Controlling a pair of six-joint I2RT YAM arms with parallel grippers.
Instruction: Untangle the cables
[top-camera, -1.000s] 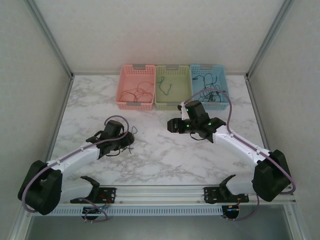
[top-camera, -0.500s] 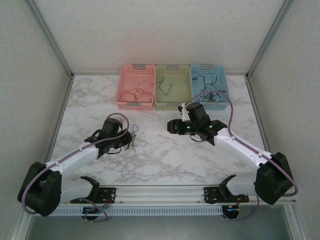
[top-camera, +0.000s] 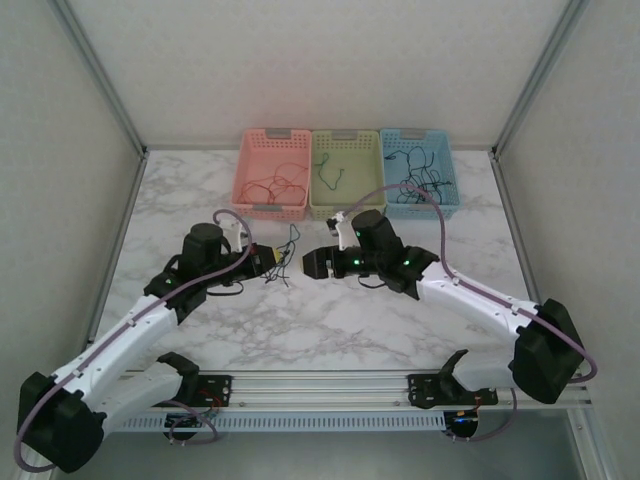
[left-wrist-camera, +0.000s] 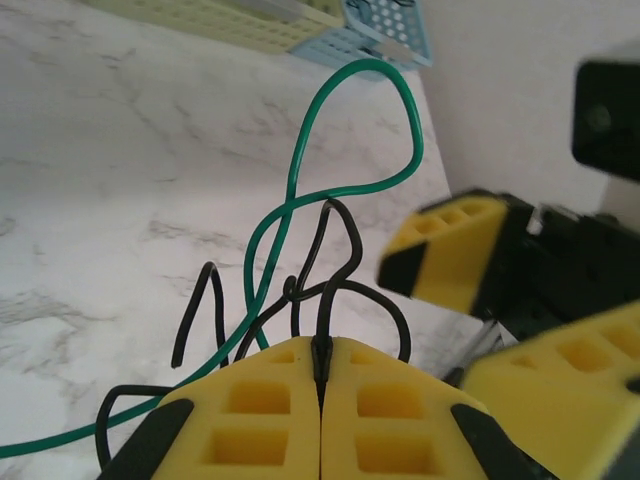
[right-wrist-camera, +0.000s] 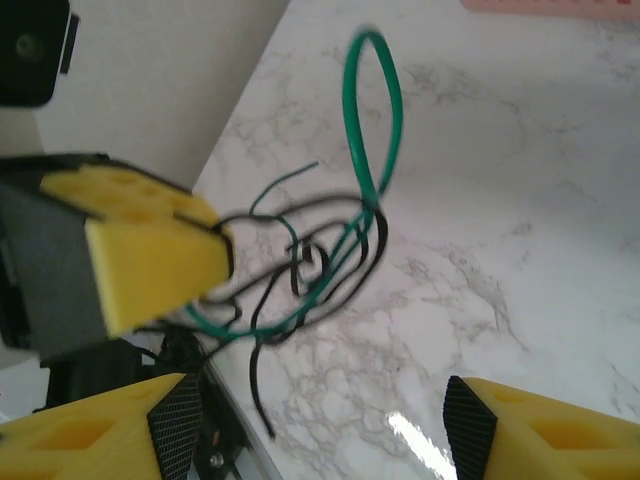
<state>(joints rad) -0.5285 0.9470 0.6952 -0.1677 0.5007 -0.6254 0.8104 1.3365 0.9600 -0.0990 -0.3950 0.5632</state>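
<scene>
Ok, pink basket (top-camera: 246, 172): leftmost of three, red cables (top-camera: 276, 186) loose on its floor.
green basket (top-camera: 345, 136): middle of the row; one dark green cable (top-camera: 329, 176) curled inside.
blue basket (top-camera: 417, 134): rightmost; heap of black cables (top-camera: 420, 168) inside.
row: side by side at the far end of the table, near the back wall.
table (top-camera: 340, 322): white marble, grey veins.
room: pale textured walls (top-camera: 300, 60) on three sides, metal posts (top-camera: 100, 75) in the far corners, metal rail (top-camera: 320, 381) along the near edge.
cables (left-wrist-camera: 289, 289): small tangle, one green strand plus several black, hanging above mid-table in front of the pink and green baskets, between the two grippers.
left gripper (left-wrist-camera: 321, 352): jaws pressed together, clamped on a black strand of the tangle; green strand looping up beyond them.
right gripper (right-wrist-camera: 318, 400): jaws standing well apart, facing the left gripper, just beside the tangle; contact with it impossible to tell.
</scene>
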